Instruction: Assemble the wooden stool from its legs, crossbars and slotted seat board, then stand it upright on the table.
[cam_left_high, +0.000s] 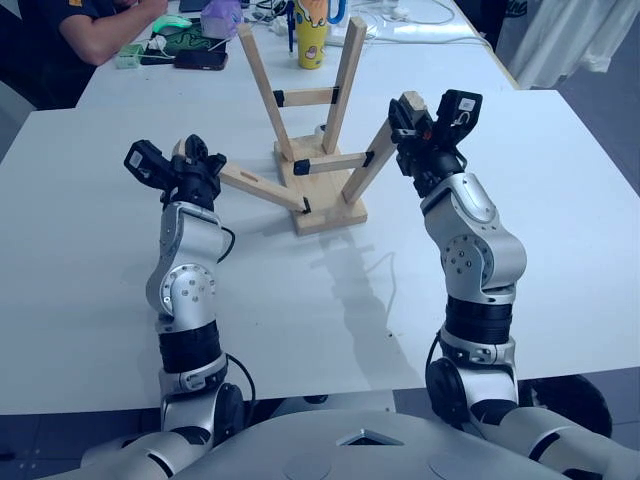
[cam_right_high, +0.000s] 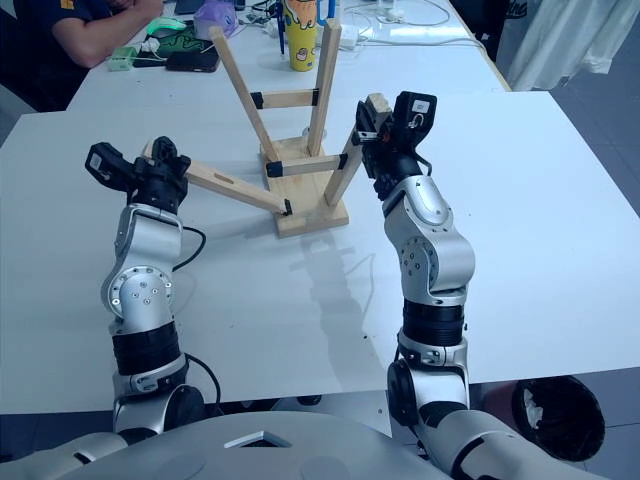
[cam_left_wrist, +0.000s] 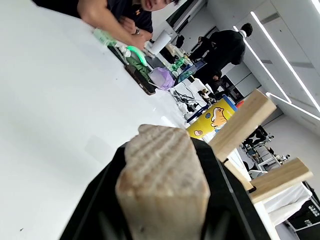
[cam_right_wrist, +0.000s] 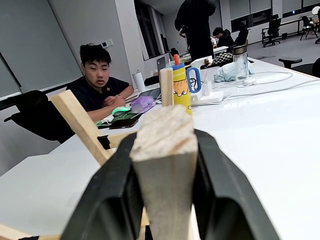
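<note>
Item: wooden stool (cam_left_high: 322, 185), standing inverted near the middle of the white table (cam_left_high: 560, 230). The slotted seat board (cam_left_high: 338, 216) lies flat on the tabletop, with 4 legs rising from it and crossbars (cam_left_high: 308, 97) bridging them. The 2 far legs (cam_left_high: 263, 88) stand steep. The 2 near legs splay towards the robot, 1 to each arm. The left gripper (cam_left_high: 190, 158) has its fingers (cam_left_wrist: 102, 200) clamped on the free end of the left near leg (cam_left_high: 262, 186). That leg's long axis slants clearly up from the seat board out to the robot's left. The right gripper (cam_left_high: 412, 120) has its fingers (cam_right_wrist: 112, 195) clamped on the free end of the right near leg (cam_left_high: 375, 165), which climbs from the board up and to the right, so this gripper sits higher than the other. The seat board lies ahead of both grippers and between them, somewhat nearer the right one. Judgement: the legs point up, so the stool has to be turned over about the board to stand. The flatter left leg may not be fully seated, though the joint is too small to tell.
</note>
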